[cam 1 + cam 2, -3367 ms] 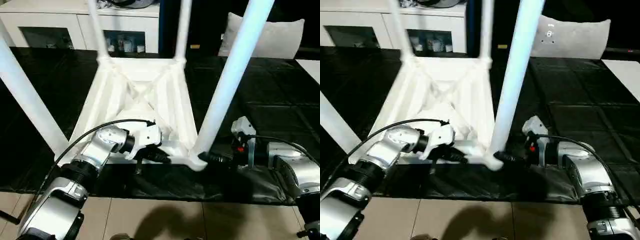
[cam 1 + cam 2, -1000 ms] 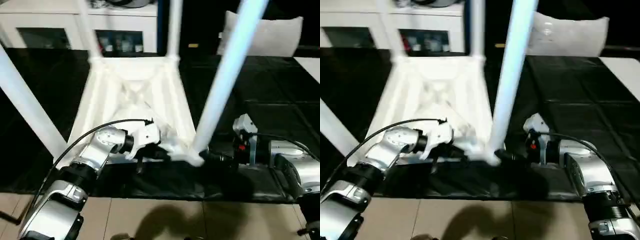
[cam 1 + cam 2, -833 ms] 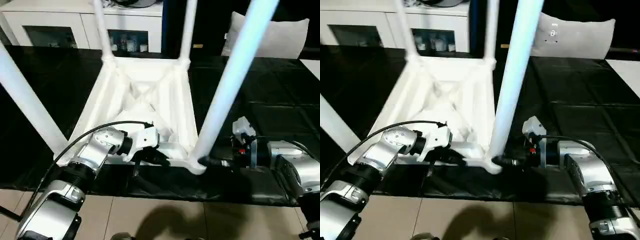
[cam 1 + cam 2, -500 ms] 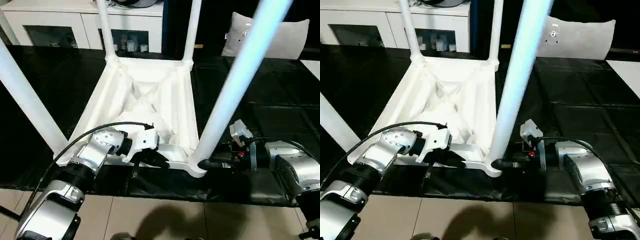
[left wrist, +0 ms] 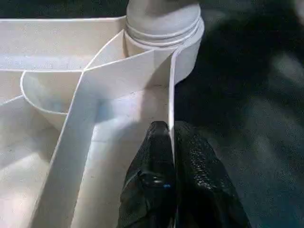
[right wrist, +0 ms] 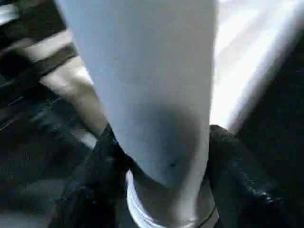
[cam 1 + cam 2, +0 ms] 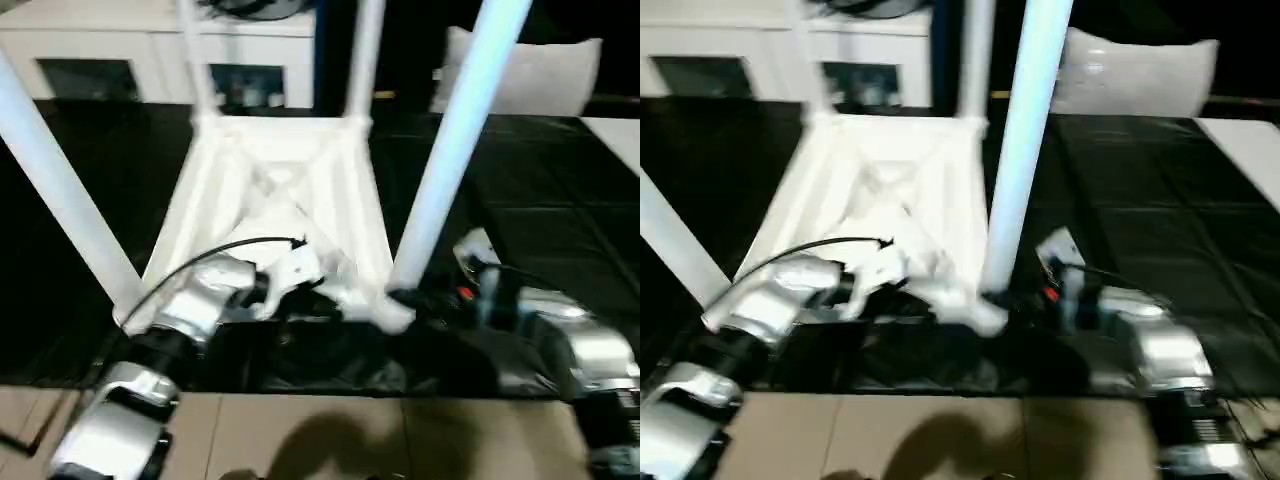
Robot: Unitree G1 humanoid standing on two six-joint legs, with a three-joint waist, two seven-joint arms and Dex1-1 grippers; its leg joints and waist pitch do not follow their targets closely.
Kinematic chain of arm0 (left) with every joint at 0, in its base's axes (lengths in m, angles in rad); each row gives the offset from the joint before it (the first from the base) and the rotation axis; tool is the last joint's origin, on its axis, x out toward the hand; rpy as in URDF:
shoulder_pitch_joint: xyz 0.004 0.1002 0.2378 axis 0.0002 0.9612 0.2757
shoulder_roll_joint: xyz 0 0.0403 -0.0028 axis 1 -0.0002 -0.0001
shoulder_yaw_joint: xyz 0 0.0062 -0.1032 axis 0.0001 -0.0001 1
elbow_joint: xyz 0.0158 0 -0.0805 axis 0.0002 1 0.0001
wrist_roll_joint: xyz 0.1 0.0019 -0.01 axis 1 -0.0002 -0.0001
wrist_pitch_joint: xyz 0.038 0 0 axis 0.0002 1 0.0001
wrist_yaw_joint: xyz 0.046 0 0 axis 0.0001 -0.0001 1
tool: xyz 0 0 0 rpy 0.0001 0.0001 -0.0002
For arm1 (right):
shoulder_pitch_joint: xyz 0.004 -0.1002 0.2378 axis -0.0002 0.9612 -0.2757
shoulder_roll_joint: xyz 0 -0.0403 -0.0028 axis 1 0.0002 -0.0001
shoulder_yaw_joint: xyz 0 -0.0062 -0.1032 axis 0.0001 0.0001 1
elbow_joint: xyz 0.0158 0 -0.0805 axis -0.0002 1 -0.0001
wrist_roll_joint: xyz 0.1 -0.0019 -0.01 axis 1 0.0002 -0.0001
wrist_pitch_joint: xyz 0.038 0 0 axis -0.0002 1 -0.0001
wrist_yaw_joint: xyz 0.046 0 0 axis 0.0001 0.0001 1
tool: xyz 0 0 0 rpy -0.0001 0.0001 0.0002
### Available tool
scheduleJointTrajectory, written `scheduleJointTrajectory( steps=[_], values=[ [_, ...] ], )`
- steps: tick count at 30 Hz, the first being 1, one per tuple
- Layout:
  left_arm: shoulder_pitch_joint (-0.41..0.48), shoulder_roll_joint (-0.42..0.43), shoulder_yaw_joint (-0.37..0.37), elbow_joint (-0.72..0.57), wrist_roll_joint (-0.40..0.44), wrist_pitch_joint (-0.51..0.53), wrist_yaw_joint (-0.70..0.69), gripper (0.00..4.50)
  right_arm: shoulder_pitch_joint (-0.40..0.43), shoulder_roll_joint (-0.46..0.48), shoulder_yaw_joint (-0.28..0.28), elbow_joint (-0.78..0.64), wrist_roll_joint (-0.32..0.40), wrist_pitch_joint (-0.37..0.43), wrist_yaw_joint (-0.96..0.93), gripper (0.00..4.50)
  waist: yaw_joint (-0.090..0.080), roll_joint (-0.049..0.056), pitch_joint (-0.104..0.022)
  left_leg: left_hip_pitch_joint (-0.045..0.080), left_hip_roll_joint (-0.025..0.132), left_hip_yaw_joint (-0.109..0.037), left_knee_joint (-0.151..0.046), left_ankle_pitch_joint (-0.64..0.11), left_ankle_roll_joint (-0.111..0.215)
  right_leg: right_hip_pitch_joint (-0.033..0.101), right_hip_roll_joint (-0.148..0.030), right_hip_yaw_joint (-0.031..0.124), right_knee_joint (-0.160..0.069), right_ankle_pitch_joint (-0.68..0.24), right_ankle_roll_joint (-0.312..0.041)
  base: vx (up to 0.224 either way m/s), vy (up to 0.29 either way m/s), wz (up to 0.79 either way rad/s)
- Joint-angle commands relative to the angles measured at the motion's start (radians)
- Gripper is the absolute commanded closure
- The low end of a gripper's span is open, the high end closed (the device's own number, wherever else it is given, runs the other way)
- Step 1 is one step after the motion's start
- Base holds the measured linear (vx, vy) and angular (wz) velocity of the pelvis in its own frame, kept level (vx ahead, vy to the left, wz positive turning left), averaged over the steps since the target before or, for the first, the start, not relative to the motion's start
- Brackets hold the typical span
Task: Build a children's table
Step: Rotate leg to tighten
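Dim room, with light falling from above. Both head views are smeared by motion blur. Glare whitens the table top; a soft shadow lies on the near floor.

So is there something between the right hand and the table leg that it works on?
Nothing visible. The right hand already has its fingers on both sides of the leg, just above the corner socket.
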Motion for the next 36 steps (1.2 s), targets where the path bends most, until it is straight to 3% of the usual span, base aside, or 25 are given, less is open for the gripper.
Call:
scheduleJointTrajectory(
  steps=[1,2,5,8,9,12,15,16,19,23,28,31,33,34,35,36],
  values=[
    [-0.018,-0.074,0.009,-0.014,-0.033,0.037,0.074,4.50,-0.039,0.057,0.003,0.019,-0.017,0.037,-0.137,2.43,0.004,-0.014,-0.063,-0.005,0.021,-0.009,-0.071,-0.193,0.018,0.052,-0.060,0.033,-0.094,-0.462,-0.106,0.000,0.000,0.00],
    [-0.032,-0.107,0.024,0.001,-0.025,0.073,0.150,4.50,-0.056,0.097,-0.028,0.037,-0.029,0.039,-0.251,2.45,-0.005,-0.019,-0.064,-0.006,0.020,-0.006,-0.068,-0.176,0.030,0.051,-0.057,0.035,-0.093,-0.431,-0.114,0.000,0.000,0.00],
    [-0.050,-0.144,0.046,0.024,-0.019,0.104,0.233,4.50,-0.081,0.149,-0.076,0.075,-0.036,0.021,-0.386,2.45,-0.010,-0.016,-0.070,-0.011,0.018,-0.006,-0.066,-0.131,0.034,0.056,-0.056,0.036,-0.083,-0.358,-0.133,0.000,0.000,0.00],
    [-0.056,-0.158,0.058,0.028,-0.014,0.110,0.270,4.50,-0.092,0.171,-0.096,0.099,-0.038,-0.029,-0.414,2.45,-0.010,-0.013,-0.073,-0.011,0.019,-0.003,-0.063,-0.104,0.060,0.057,-0.056,0.038,-0.075,-0.248,-0.172,0.000,0.000,0.00],
    [-0.055,-0.158,0.059,0.024,-0.009,0.107,0.280,4.50,-0.087,0.175,-0.090,0.094,-0.036,-0.062,-0.386,1.93,-0.010,-0.010,-0.073,-0.012,0.018,-0.003,-0.062,-0.098,0.071,0.061,-0.056,0.038,-0.072,-0.225,-0.182,0.000,0.000,0.00],
    [-0.048,-0.146,0.048,0.012,-0.004,0.107,0.265,4.50,-0.063,0.175,-0.082,0.050,-0.019,-0.058,-0.336,1.73,-0.007,-0.011,-0.074,-0.015,0.021,-0.002,-0.060,-0.077,0.103,0.063,-0.055,0.039,-0.065,-0.153,-0.205,0.000,0.000,0.00],
    [-0.048,-0.126,0.035,0.016,0.008,0.104,0.245,4.50,-0.046,0.160,-0.078,0.031,-0.014,-0.064,-0.310,1.54,-0.008,-0.007,-0.071,-0.013,0.021,-0.002,-0.062,-0.104,0.101,0.064,-0.055,0.038,-0.070,-0.184,-0.208,0.000,0.000,0.00],
    [-0.047,-0.114,0.026,0.020,0.013,0.092,0.230,4.50,-0.039,0.145,-0.073,0.031,-0.011,-0.075,-0.291,1.52,-0.008,-0.011,-0.071,-0.014,0.021,-0.002,-0.062,-0.110,0.100,0.064,-0.056,0.038,-0.073,-0.201,-0.203,0.000,0.000,0.00],
    [-0.044,-0.080,0.015,0.026,0.017,0.059,0.184,4.50,-0.024,0.095,-0.056,0.026,0.003,-0.094,-0.199,1.11,-0.005,-0.002,-0.070,-0.010,0.022,-0.003,-0.063,-0.124,0.093,0.061,-0.057,0.037,-0.076,-0.242,-0.191,0.000,0.000,0.00],
    [-0.036,-0.006,-0.020,0.030,0.029,-0.015,0.060,4.50,0.012,-0.018,-0.030,-0.017,0.025,-0.084,0.007,0.77,0.000,-0.012,-0.070,-0.012,0.024,-0.003,-0.062,-0.138,0.104,0.065,-0.056,0.038,-0.077,-0.239,-0.183,0.000,0.000,0.00],
    [-0.024,0.051,-0.051,0.009,0.011,-0.088,-0.081,4.50,0.016,-0.100,0.011,-0.019,0.024,-0.088,0.132,0.45,0.000,-0.006,-0.068,-0.011,0.027,-0.003,-0.063,-0.140,0.100,0.060,-0.059,0.037,-0.076,-0.257,-0.194,0.000,0.000,0.00],
    [-0.006,0.116,-0.093,-0.040,-0.014,-0.123,-0.251,4.50,0.031,-0.189,0.069,-0.030,0.022,-0.133,0.298,0.45,0.008,-0.005,-0.069,-0.011,0.032,-0.004,-0.064,-0.141,0.099,0.062,-0.059,0.040,-0.069,-0.232,-0.207,0.000,0.000,0.00],
    [-0.007,0.120,-0.095,-0.038,-0.013,-0.143,-0.260,4.50,0.033,-0.197,0.073,-0.034,0.023,-0.134,0.319,0.45,0.018,-0.001,-0.068,-0.006,0.035,0.000,-0.062,-0.140,0.101,0.057,-0.057,0.040,-0.065,-0.198,-0.223,0.000,0.000,0.00],
    [-0.010,0.130,-0.099,-0.038,-0.015,-0.162,-0.284,4.50,0.035,-0.211,0.079,-0.046,0.056,-0.098,0.384,0.60,0.019,-0.019,-0.067,-0.007,0.035,0.002,-0.062,-0.143,0.103,0.057,-0.057,0.039,-0.066,-0.205,-0.221,0.000,0.000,0.00],
    [-0.010,0.138,-0.103,-0.041,-0.018,-0.181,-0.309,4.50,0.036,-0.219,0.085,-0.053,0.070,-0.084,0.423,0.69,0.031,-0.009,-0.069,-0.003,0.037,0.001,-0.061,-0.146,0.105,0.057,-0.060,0.039,-0.063,-0.217,-0.223,0.000,0.000,0.00],
    [-0.008,0.145,-0.109,-0.046,-0.020,-0.190,-0.330,4.50,0.037,-0.225,0.091,-0.057,0.079,-0.075,0.449,0.79,0.035,-0.008,-0.068,-0.004,0.039,0.000,-0.063,-0.145,0.104,0.056,-0.060,0.040,-0.063,-0.214,-0.224,0.000,0.000,0.00]
  ],
)
